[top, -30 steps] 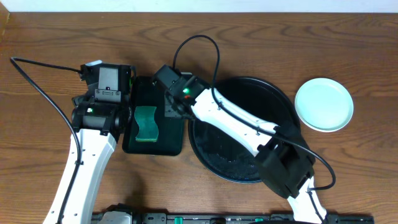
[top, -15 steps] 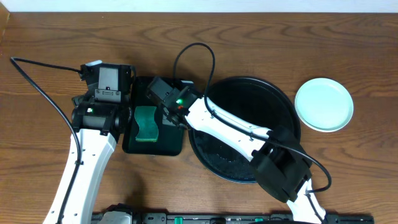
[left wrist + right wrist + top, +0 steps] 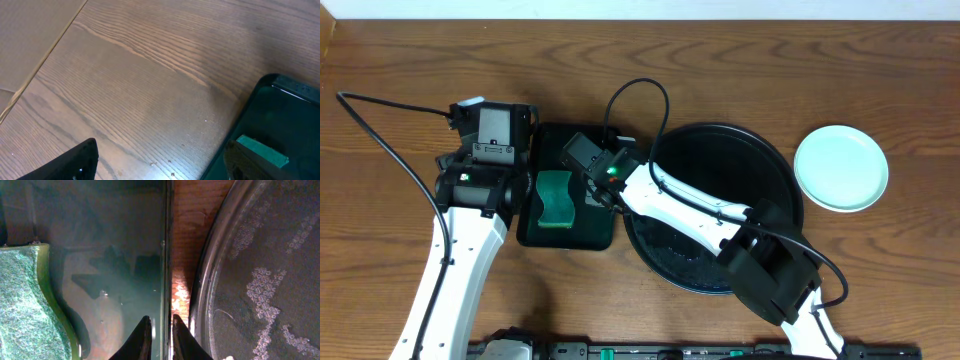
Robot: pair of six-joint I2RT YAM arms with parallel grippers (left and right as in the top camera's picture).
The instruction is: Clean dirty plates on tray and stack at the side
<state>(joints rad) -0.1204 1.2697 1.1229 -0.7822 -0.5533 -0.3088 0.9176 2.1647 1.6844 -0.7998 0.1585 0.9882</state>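
The right gripper (image 3: 160, 317) hangs over the strip of wooden worktop (image 3: 720, 70) between two trays, its fingers drawn almost together with only a thin slit left. The right-hand rim of the rectangular black tray (image 3: 590, 230) runs straight into that slit, and it cannot be told whether the fingers pinch the rim or merely stand above it. Just to this gripper's left a green sponge (image 3: 555, 198) lies in the rectangular tray on a wet-looking floor. Just to its right curves the rim of the round black tray (image 3: 720, 150), whose bare surface carries pale, speckled patches. The plates (image 3: 840, 168) sit on the worktop well away to the gripper's right, beyond the far side of the round tray. From above they read as a single pale mint disc, so their number cannot be counted. The left gripper (image 3: 161, 145) is wide open and grips nothing, poised over bare wood. A corner of the rectangular tray and one end of the sponge lie near its right finger.
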